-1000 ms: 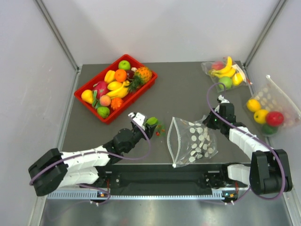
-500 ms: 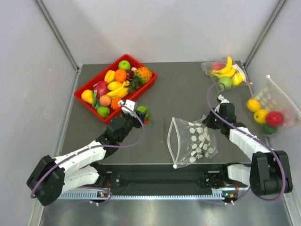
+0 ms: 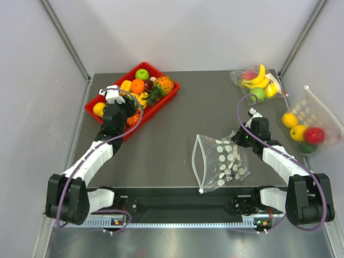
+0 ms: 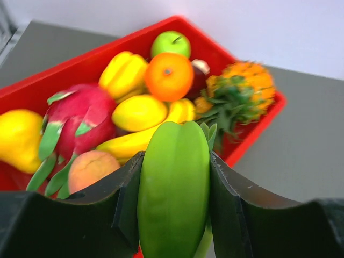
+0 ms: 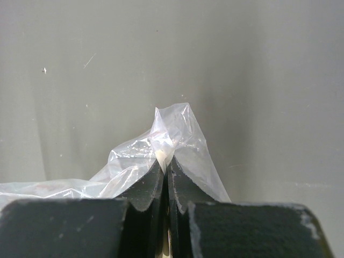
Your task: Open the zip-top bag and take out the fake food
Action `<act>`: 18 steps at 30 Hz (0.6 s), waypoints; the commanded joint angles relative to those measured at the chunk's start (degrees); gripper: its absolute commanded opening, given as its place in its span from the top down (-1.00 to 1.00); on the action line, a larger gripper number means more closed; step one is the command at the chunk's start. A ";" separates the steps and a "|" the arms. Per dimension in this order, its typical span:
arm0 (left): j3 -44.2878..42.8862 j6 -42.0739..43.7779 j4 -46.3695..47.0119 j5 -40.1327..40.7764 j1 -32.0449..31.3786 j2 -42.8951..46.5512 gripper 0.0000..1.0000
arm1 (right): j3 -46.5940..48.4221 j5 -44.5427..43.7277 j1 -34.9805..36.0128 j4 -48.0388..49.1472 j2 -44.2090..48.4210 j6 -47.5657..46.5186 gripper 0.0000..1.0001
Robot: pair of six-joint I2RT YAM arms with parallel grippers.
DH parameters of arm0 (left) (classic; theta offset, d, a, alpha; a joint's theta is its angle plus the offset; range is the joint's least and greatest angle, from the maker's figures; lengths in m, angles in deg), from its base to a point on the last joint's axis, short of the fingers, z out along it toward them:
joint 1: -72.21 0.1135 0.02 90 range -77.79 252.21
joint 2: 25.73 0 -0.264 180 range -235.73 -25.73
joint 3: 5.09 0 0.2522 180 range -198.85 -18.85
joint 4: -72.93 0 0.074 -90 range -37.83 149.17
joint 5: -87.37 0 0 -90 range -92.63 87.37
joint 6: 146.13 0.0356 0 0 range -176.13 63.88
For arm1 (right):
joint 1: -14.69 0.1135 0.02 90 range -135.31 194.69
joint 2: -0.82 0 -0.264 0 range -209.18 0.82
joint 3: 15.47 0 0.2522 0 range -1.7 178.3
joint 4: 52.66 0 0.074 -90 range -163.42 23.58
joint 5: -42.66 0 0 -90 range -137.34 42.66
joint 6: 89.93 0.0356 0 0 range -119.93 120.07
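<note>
The zip-top bag (image 3: 223,161) lies flat on the tabletop (image 3: 204,102), lower right of centre in the top view. Its lowest corner comes close to the tabletop's near edge. Bare tabletop spreads to the left of it, as far as the red tray (image 3: 156,109) in the upper left, and above it toward the back edge. A clear bag of banana and apple (image 3: 257,83) sits in the upper right corner. A bigger dotted bag of fruit (image 3: 306,126) lies at the right edge of the frame, well apart from the task bag.

The bag's white zip strip (image 3: 193,161) runs almost straight up and down the frame along its left side. The mouth therefore faces left, and it gapes in a narrow loop. The dotted body spreads to the right.

The right jaws are closed tight on a raised peak of clear plastic (image 5: 177,134), at the bag's upper right corner.

The left arm (image 3: 94,156) reaches to the upper left, over the tray. The left jaws stand partly apart and clamp a green fake fruit (image 4: 174,188) by its two sides. Its long axis runs up the left wrist frame, with its tip toward the fruit piled in the tray, beside a peach (image 4: 88,169).
</note>
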 commanded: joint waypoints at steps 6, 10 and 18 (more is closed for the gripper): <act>-3.32 -1.30 3.85 0.91 3.32 -9.33 0.75 | 0.89 1.41 -1.21 1.10 1.33 -1.67 1.00; -5.68 -1.21 5.70 0.82 3.41 -13.37 0.76 | 0.46 1.50 -1.21 1.10 1.50 -1.76 1.00; -10.52 -0.24 6.06 1.17 3.94 -22.33 0.67 | 0.45 1.59 -1.30 0.75 1.42 -2.37 1.00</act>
